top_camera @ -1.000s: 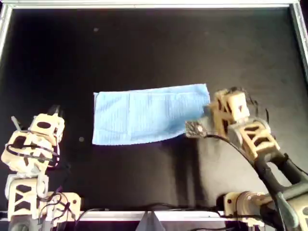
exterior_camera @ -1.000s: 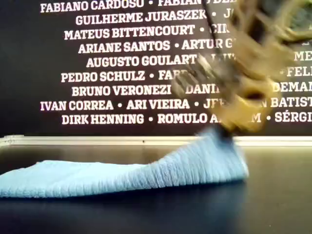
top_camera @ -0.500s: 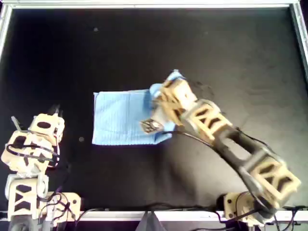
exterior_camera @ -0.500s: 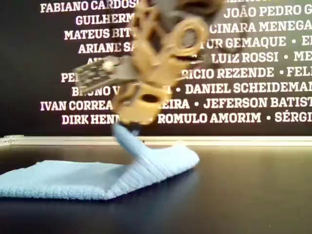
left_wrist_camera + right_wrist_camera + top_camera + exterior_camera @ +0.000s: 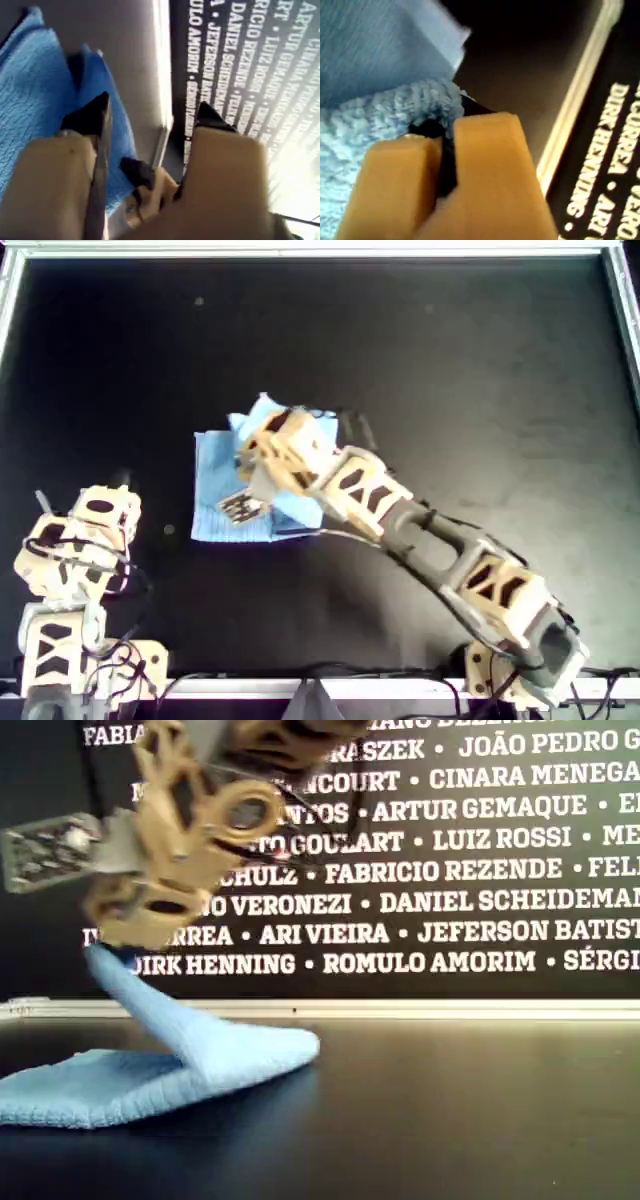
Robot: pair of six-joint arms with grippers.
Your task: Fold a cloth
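The light sky-blue cloth point(image 5: 215, 502) lies on the black table, with one edge lifted and doubled over the rest. My second gripper point(image 5: 262, 432) is shut on that lifted edge and holds it above the flat part of the cloth. In the exterior view the cloth point(image 5: 150, 1080) rises in a sloping fold up to the second gripper point(image 5: 108, 948). The second wrist view shows the fingers point(image 5: 485, 150) pinching the cloth's fuzzy hem point(image 5: 420, 107). My first gripper point(image 5: 85, 492) stands open and empty near the overhead view's lower left, apart from the cloth. The first wrist view shows its jaws apart point(image 5: 152, 110) with the cloth point(image 5: 35, 85) beyond them.
A metal rim point(image 5: 300, 250) borders the black table point(image 5: 480, 370). A dark wall with white printed names point(image 5: 470, 870) stands behind the table in the exterior view. The second arm point(image 5: 440, 550) reaches diagonally from the overhead view's lower right.
My second gripper has carried the cloth's edge from the overhead view's right towards its left, doubling the cloth over itself. My first arm has barely shifted.
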